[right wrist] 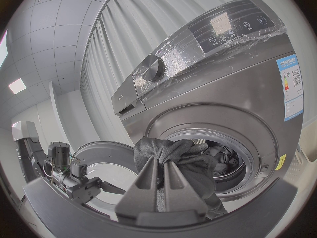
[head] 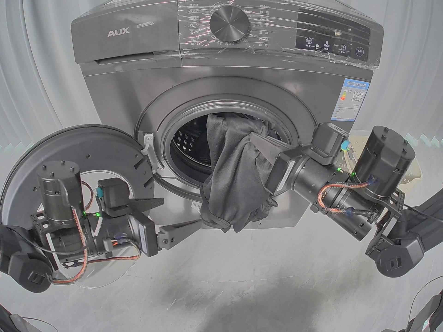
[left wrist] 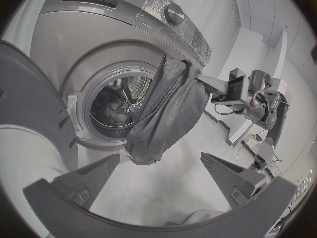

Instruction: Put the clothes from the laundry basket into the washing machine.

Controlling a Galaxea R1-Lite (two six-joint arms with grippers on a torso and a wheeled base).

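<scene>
A grey washing machine (head: 221,84) stands with its round door (head: 78,153) swung open to the left. My right gripper (head: 253,135) is shut on a dark grey garment (head: 235,176) at the upper right of the drum opening. The cloth hangs down over the drum's front rim. From the right wrist the fingers (right wrist: 150,179) pinch the bunched garment (right wrist: 185,156). More dark clothes (left wrist: 112,111) lie inside the drum. My left gripper (head: 182,212) is open, low and left of the hanging cloth, apart from it. The left wrist view looks between its fingers (left wrist: 99,172) at the garment (left wrist: 168,109).
A pale laundry basket (head: 415,171) shows behind the right arm, to the right of the machine. The open door (left wrist: 29,93) stands close beside the left arm. Bare grey floor (head: 258,273) lies in front of the machine.
</scene>
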